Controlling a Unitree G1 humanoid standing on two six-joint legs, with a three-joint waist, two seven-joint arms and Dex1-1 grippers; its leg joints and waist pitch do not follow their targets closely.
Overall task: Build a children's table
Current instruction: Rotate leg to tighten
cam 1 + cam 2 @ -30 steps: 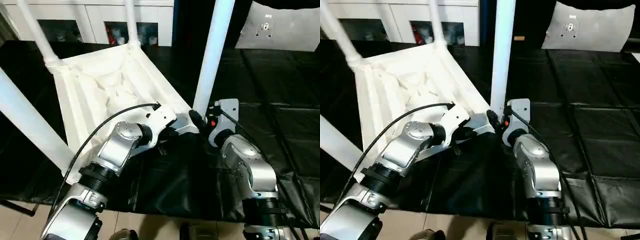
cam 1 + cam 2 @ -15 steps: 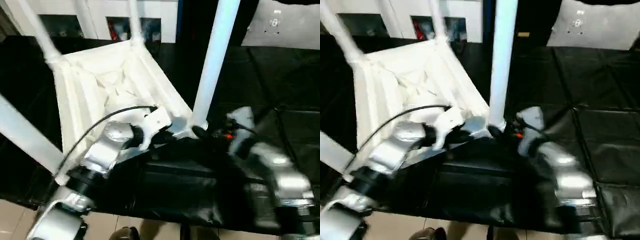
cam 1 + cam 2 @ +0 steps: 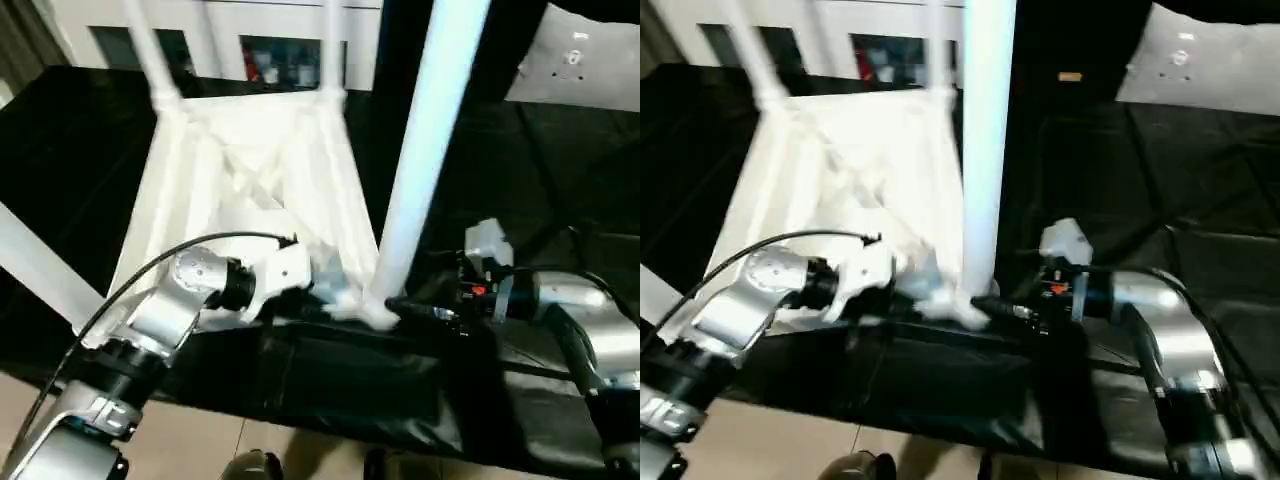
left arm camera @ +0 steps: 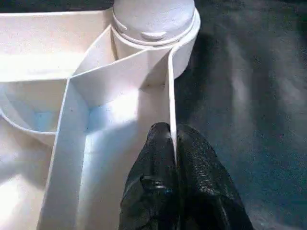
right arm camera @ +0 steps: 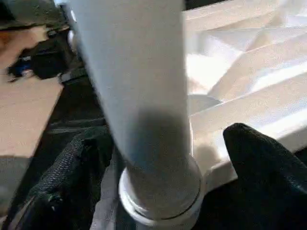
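Left gripper point(image 4: 171, 143) pinching thin side wall of children's table point(image 3: 250, 170), close to corner socket. Right gripper point(image 5: 158, 158) spread wide around base of nearest leg point(image 3: 425, 150), fingers point(image 5: 259, 153) on both sides. Table upside down on black mat point(image 3: 560, 180).

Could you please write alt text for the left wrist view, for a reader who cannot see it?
The left gripper, two black fingers shut, pinches the thin white side wall of the upturned table. Just beyond it, a leg stands in its round corner socket, with black cloth beside the table.
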